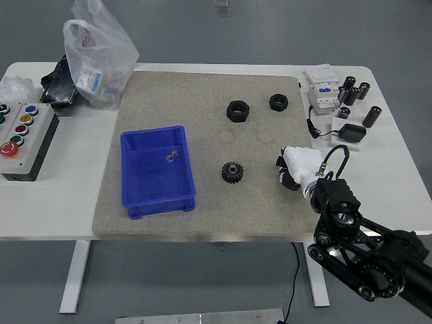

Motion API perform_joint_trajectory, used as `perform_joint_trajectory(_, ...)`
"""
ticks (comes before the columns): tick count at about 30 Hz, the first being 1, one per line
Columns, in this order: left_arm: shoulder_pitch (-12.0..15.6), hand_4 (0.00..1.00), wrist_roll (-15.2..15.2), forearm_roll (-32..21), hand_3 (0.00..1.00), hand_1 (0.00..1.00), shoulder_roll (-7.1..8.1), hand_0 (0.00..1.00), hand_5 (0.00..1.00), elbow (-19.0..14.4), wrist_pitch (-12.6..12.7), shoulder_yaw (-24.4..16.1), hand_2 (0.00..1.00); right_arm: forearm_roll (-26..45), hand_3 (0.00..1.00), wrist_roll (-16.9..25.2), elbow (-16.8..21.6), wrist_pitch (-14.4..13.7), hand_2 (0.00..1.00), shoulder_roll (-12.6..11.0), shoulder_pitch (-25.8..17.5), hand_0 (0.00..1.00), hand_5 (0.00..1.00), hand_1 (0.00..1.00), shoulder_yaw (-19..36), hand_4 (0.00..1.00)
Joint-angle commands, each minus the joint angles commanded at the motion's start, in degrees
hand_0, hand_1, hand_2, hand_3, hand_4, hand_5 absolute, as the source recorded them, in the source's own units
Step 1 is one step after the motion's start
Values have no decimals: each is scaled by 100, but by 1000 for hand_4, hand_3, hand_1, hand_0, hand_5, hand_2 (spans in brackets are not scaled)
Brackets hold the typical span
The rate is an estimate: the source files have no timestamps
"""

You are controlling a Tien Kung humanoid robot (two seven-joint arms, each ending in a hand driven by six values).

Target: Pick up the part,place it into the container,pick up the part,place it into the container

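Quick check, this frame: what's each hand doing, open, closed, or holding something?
Left hand: not in view.
Right hand: over the mat's right edge, right of the gear; whether its fingers are open or shut cannot be told.

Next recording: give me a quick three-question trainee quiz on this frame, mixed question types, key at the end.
1. True or false: the blue container holds the black gear.
2. How many black hex nuts lie on the grey mat?
3. Which hand is in view? A) left B) right C) both

Key:
1. False; the gear lies on the mat right of the container, which holds only a small metal part.
2. Two: the larger nut and the smaller nut.
3. B; the right hand sits right of the gear.
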Motion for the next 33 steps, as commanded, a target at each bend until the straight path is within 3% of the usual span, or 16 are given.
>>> perform_joint_trajectory(10,-6,496,26,-33,612,429,0,589,636,0,20,26,478,242,579,0,-223,-541,429,379,670,178,2,388,-564,2)
perform_joint_trajectory(16,-20,495,50,-55,612,433,-4,589,645,0,20,60,480,714,582,0,-137,-1218,430,788,1209,178,2,392,-1223,2)
perform_joint_trajectory(23,-26,496,81,-88,614,436,1,589,647,0,13,105,484,1420,582,0,-64,-2213,445,1139,1635,183,2,400,-2082,2)
perform_joint_trajectory(24,-26,495,85,-97,614,435,1,588,647,0,12,114,487,1528,711,0,-79,-2336,697,1171,1678,399,185,694,-2197,222)
perform_joint_trajectory(29,-39,495,99,-112,614,435,4,588,647,0,-5,147,487,2001,711,157,-167,-2906,697,1337,1911,399,185,694,-2850,222)
perform_joint_trajectory(30,-44,494,99,-117,614,437,5,588,645,0,-8,155,489,2018,904,186,-177,-2958,845,1358,1944,645,213,850,-2951,351)
perform_joint_trajectory(33,-56,494,101,-120,614,437,15,588,645,0,-18,170,489,2084,904,257,-222,-3027,845,1420,2039,645,213,850,-3189,351)
